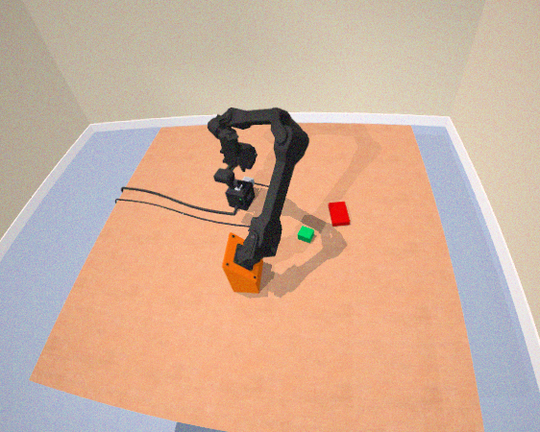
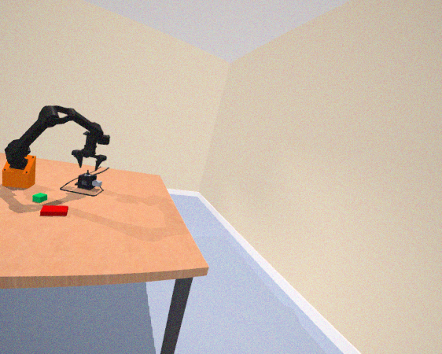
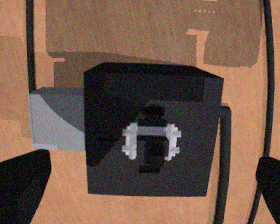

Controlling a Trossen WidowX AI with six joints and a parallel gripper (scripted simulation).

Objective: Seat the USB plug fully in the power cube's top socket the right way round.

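Note:
The black power cube [image 1: 243,198] [image 2: 86,182] [image 3: 108,177] stands on the table. The small USB plug [image 1: 238,187] [image 2: 88,172] [image 3: 152,131], pale grey and black, stands up from its top; its seating depth and which way round it is cannot be told. My gripper [image 2: 88,167] [image 3: 156,165] is open and empty, pointing down above the cube. In the wrist view its fingers stand wide at the lower left and right, with the plug between them in the picture but touched by neither. In the top view the arm partly hides the gripper.
A light grey block [image 1: 248,180] [image 2: 97,183] [image 3: 56,122] sticks out of the cube's side. Dark cables [image 1: 174,201] [image 2: 77,192] [image 3: 225,165] run around the cube. A green block [image 1: 306,234] [image 2: 39,197] and a red block [image 1: 339,213] [image 2: 54,211] lie on the table.

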